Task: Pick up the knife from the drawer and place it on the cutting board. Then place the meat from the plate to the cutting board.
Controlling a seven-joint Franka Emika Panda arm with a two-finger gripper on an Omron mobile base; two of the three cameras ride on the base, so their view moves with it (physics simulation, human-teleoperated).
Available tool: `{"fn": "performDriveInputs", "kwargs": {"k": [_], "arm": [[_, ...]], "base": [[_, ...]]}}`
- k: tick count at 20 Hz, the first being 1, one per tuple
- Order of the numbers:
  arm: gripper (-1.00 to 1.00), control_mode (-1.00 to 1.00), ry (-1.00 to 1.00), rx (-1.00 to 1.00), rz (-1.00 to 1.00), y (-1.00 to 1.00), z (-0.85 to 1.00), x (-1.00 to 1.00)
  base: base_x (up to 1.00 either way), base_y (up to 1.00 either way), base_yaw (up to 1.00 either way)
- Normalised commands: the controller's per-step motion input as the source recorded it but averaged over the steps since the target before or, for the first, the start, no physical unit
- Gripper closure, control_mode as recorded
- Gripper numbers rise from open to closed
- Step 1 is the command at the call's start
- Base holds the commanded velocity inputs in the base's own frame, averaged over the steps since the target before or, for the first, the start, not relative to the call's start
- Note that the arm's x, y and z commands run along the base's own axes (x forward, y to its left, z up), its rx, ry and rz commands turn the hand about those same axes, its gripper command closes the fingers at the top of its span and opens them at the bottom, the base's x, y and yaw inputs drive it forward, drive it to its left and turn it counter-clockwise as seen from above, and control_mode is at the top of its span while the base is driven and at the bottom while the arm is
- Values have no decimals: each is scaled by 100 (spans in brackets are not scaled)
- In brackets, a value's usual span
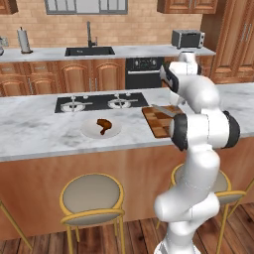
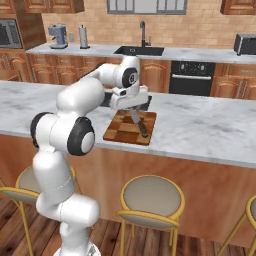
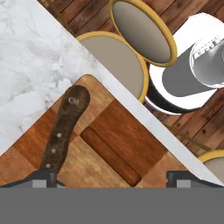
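Observation:
The knife (image 2: 141, 126) lies flat on the checkered wooden cutting board (image 2: 119, 131), near the island's front edge. Its dark handle (image 3: 64, 127) points toward the board's corner in the hand view. My gripper (image 2: 131, 110) hovers just above the knife, open, and both fingertips (image 3: 43, 178) stand wide apart with nothing between them. In the left base view the silver blade (image 1: 163, 110) shows on the board (image 1: 157, 124), partly behind my arm. The meat (image 1: 103, 124) rests on the white plate (image 1: 93, 131), left of the board.
A black cooktop (image 1: 99, 102) sits behind the plate. Round stools (image 1: 92, 194) stand below the island's front edge (image 3: 131, 109). The back counter holds a sink (image 1: 90, 50) and a toaster (image 1: 187, 37).

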Motion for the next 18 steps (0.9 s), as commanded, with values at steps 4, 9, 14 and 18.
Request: {"fn": "performDriveInputs", "kwargs": {"k": [4, 9, 14, 18], "arm": [[-100, -100, -15, -11, -42, 68, 0, -35], [-100, -100, -3, -3, -47, 61, 5, -20], [-100, -100, 1, 0, -37, 55, 46, 4], [-100, -100, 6, 0, -31, 63, 47, 1]], "base": [[0, 0, 0], [0, 0, 0], [0, 0, 0], [0, 0, 0]]}}
